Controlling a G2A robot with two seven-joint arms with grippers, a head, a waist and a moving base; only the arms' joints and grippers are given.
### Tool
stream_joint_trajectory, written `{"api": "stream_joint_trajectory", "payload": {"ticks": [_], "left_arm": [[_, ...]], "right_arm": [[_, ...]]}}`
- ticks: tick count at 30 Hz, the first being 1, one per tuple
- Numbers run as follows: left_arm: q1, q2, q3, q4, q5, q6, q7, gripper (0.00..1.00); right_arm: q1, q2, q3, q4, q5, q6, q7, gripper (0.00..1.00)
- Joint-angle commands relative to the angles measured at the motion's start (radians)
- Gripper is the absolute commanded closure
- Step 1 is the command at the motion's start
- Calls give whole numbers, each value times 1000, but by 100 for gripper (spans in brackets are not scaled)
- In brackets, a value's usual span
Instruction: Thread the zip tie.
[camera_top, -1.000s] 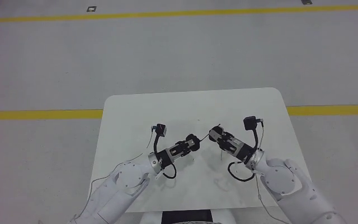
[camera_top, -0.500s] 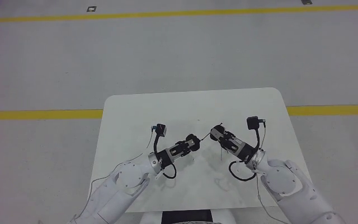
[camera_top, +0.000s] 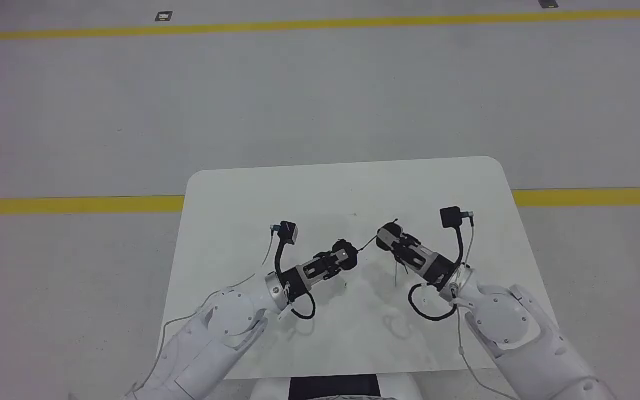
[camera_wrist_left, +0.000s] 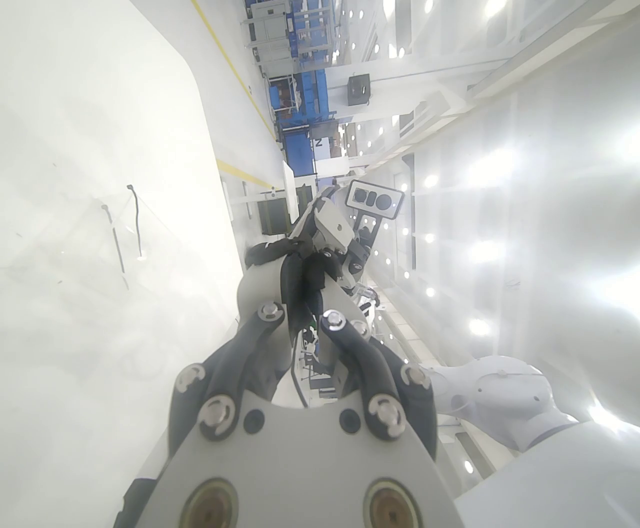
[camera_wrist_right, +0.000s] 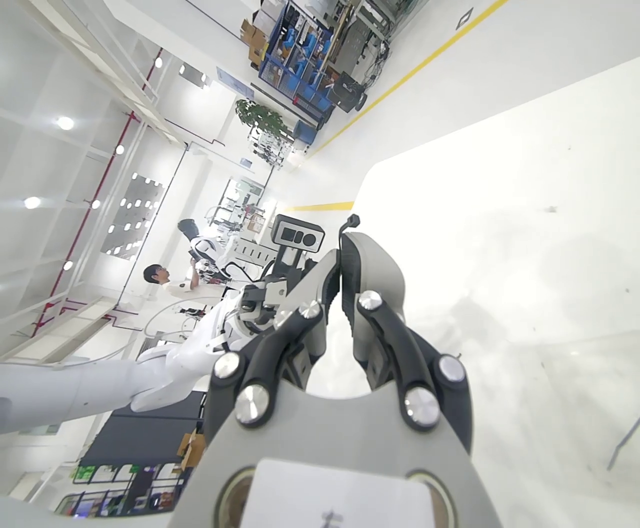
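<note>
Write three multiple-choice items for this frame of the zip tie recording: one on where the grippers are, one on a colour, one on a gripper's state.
1. Where are the left gripper and the right gripper?
A. Tips close together above the middle of the table
B. At opposite corners of the table
C. Out over the floor

2. What colour is the zip tie?
A. White
B. Black
C. Yellow

3. What state is the right gripper in?
A. Wide open and empty
B. Lying flat on the table
C. Shut on the zip tie

Answers:
1 A: the top view shows both tips nearly meeting over the tabletop's middle.
2 B: the end that sticks out past the right gripper is black.
3 C: the right wrist view shows its fingers pressed together with the tie's end poking out between them.
</note>
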Motion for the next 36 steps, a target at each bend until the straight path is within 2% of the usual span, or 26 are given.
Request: {"api": "stream_joint_trajectory", "payload": {"ticks": [1, 36], "left_arm": [[0, 0, 0, 0, 0, 0, 0, 100], [0, 0, 0, 0, 0, 0, 0, 100]], "right_arm": [[-1, -1, 1, 0, -1, 2, 0, 100], [-25, -20, 39, -32, -29, -9, 20, 100]]}}
